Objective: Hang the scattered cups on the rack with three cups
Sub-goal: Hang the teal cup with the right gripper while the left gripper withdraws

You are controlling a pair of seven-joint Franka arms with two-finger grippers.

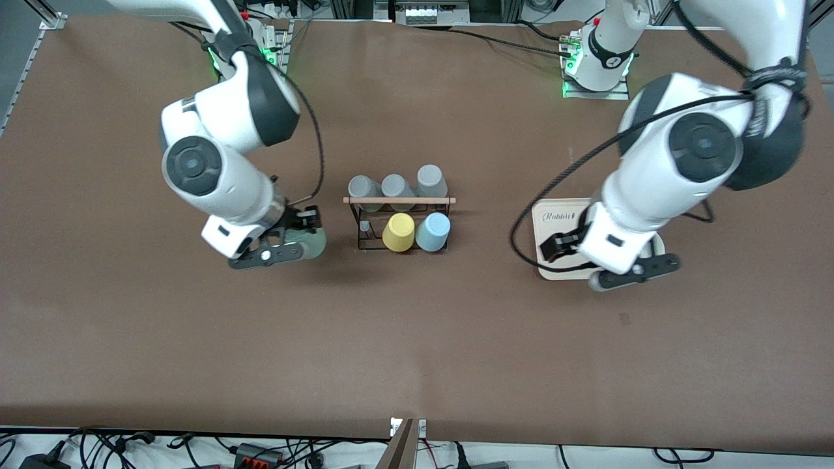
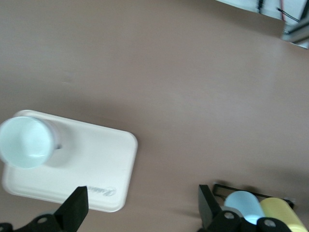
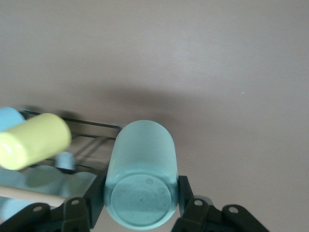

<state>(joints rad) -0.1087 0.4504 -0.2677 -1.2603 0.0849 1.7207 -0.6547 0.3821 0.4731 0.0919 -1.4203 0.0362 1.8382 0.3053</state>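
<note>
Right gripper (image 1: 294, 242) pinches the mint green cup (image 1: 311, 242) between its fingers, held up over bare table (image 1: 417, 339) just beside the rack's end toward the right arm. In the right wrist view the mint green cup (image 3: 141, 180) lies on its side in the grip, flat base facing the camera, a black finger (image 3: 182, 193) pressed on each side.

Rack (image 1: 399, 221) sits mid-table: black wire frame, light wooden rod (image 1: 399, 200) across the top. Light blue cup (image 1: 433, 232) hangs on it, on the row nearer the front camera, touching the yellow cup (image 1: 398, 232) beside it. Three grey cups (image 1: 395, 187) sit in the row farther from the camera.

Left gripper (image 1: 609, 257) hovers over a cream tray (image 1: 554, 225) toward the left arm's end of the table, fingers spread wide and holding nothing; left wrist view shows both fingertips (image 2: 75, 208) well apart. Tray carries the script word "Rabbit". A pale cup (image 2: 26, 141) stands upright on the tray (image 2: 96, 169), open mouth up.
</note>
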